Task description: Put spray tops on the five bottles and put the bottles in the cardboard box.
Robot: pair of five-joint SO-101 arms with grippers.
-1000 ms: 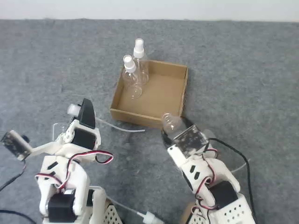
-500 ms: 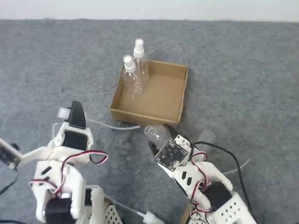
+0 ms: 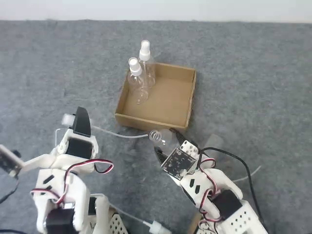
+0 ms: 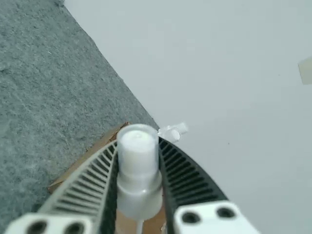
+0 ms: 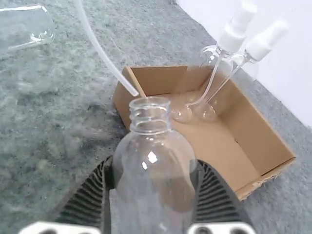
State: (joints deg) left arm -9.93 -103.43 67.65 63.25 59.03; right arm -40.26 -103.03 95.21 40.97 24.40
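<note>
My left gripper point(image 4: 139, 146) is shut on a white spray top point(image 4: 139, 168); in the high view it point(image 3: 73, 120) sits left of the cardboard box point(image 3: 187, 105), and the top's thin tube point(image 3: 122, 133) runs right. My right gripper point(image 5: 153, 170) is shut on a clear open bottle point(image 5: 152, 161), tilted with its neck point(image 3: 156, 135) toward the tube's tip just in front of the box. The tube's end point(image 5: 127, 87) lies just beside the neck's rim. Two bottles with spray tops point(image 3: 140, 73) stand in the box's far left corner.
Another spray top point(image 3: 158, 227) with its tube lies at the near edge between the arms. A clear bottle point(image 5: 24, 24) lies on the grey carpet, and another clear one point(image 3: 215, 143) rests beside the right arm. Black cable point(image 3: 243, 163) loops to the right.
The right gripper swung the bottle left and tipped its neck toward the left arm. The left gripper drew back left with the spray top, so the tube's tip now meets the neck.
</note>
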